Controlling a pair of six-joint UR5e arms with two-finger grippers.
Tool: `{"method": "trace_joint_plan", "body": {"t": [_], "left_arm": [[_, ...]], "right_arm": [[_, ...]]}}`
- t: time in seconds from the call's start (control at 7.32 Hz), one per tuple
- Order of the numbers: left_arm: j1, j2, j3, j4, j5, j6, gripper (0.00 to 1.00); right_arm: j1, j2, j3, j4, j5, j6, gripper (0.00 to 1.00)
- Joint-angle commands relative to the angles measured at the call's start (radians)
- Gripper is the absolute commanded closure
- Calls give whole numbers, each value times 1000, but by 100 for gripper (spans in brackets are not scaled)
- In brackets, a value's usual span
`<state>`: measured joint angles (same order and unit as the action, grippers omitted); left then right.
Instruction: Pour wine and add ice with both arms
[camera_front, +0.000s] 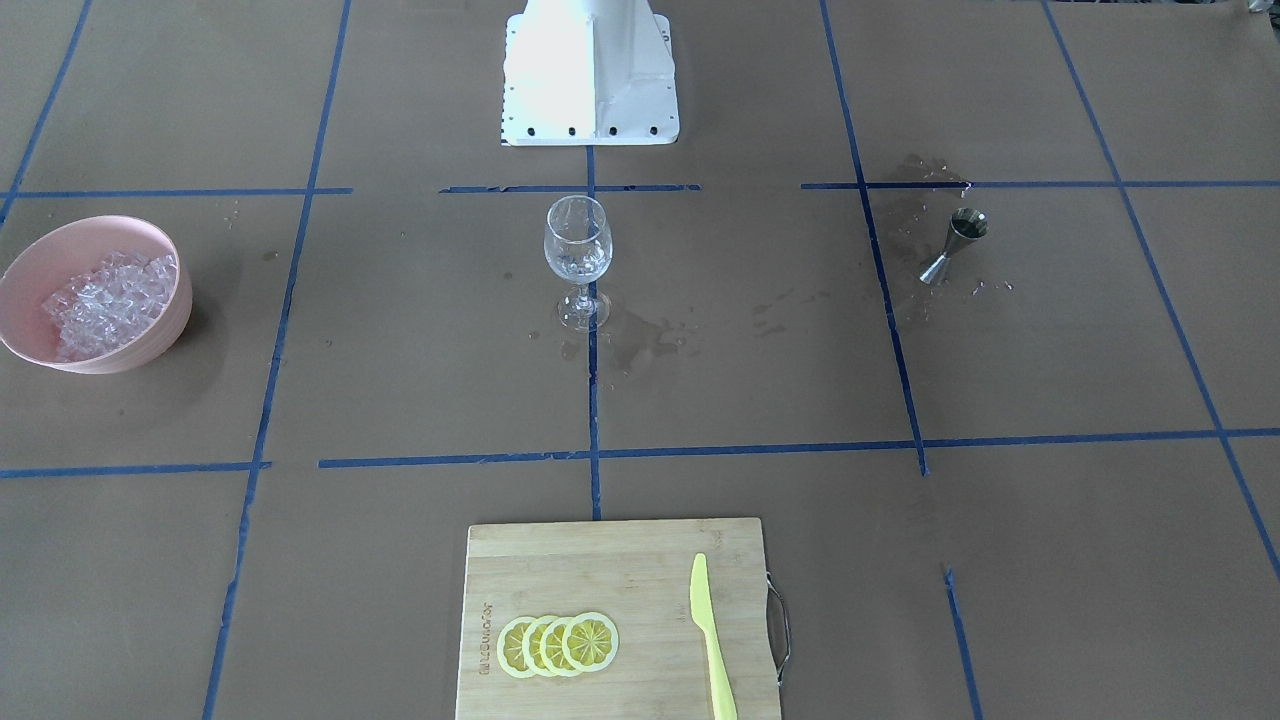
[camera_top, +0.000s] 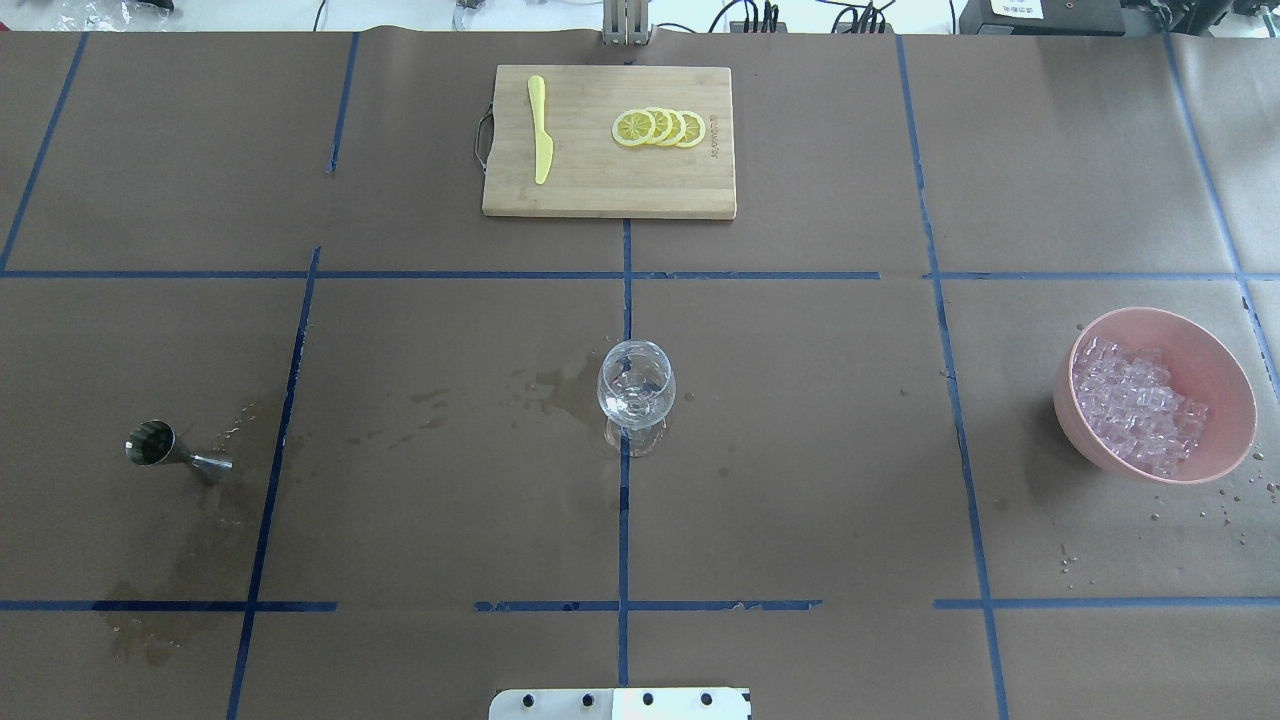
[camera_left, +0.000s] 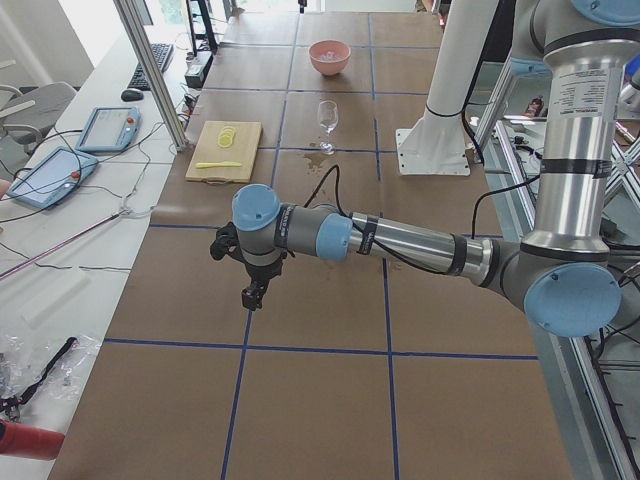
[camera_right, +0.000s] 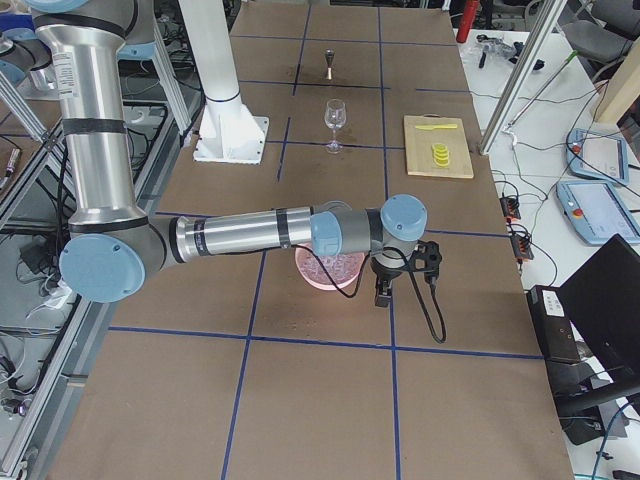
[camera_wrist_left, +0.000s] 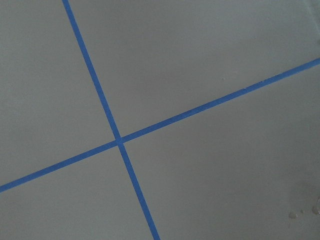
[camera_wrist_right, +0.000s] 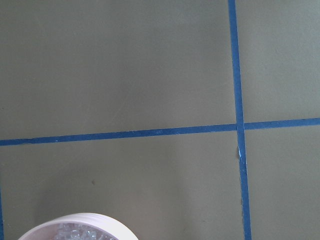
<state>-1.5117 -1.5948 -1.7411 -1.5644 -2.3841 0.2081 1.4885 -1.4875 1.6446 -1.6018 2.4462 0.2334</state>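
Observation:
A clear stemmed wine glass stands upright at the table's middle. The wine shows as dark wet patches beside its foot and around a steel jigger that stands upright. The ice is heaped in a pink bowl. My left gripper shows only in the exterior left view, pointing down over bare paper. My right gripper shows only in the exterior right view, just beside the bowl. I cannot tell whether either is open or shut.
A bamboo cutting board lies at the operators' edge with lemon slices and a yellow knife. The white pedestal stands behind the glass. Blue tape lines grid the brown paper. The right wrist view shows the bowl's rim.

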Motion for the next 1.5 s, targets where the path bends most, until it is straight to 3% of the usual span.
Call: {"method": "trace_joint_plan", "body": {"t": [0.0, 0.14, 0.27, 0.41, 0.68, 0.96, 1.09, 1.23, 1.37], "left_arm": [[-5, 31, -33, -19, -4, 8, 0], [-4, 36, -97, -43, -4, 8, 0], [1, 53, -191, -46, -6, -1, 0], [14, 52, -201, -54, -32, -12, 0], [113, 56, -293, -100, -55, -183, 0], [247, 87, -316, -103, -46, -300, 0], [311, 189, -389, -234, 179, -337, 1], [426, 310, -385, -467, 319, -468, 1], [497, 375, -379, -582, 362, -504, 0]], "right_arm": [[-2, 1, -3, 0, -1, -2, 0], [-2, -2, 0, 0, 31, -2, 0], [-2, -16, 3, 2, 119, -6, 0], [-2, -16, 4, 44, 135, -6, 0], [-39, -78, 4, 295, 180, 9, 0], [-62, -89, 20, 374, 198, 66, 0], [-77, -89, 23, 378, 197, 93, 0], [-88, -105, 29, 416, 207, 95, 0], [-88, -131, 27, 501, 212, 96, 0]]}}
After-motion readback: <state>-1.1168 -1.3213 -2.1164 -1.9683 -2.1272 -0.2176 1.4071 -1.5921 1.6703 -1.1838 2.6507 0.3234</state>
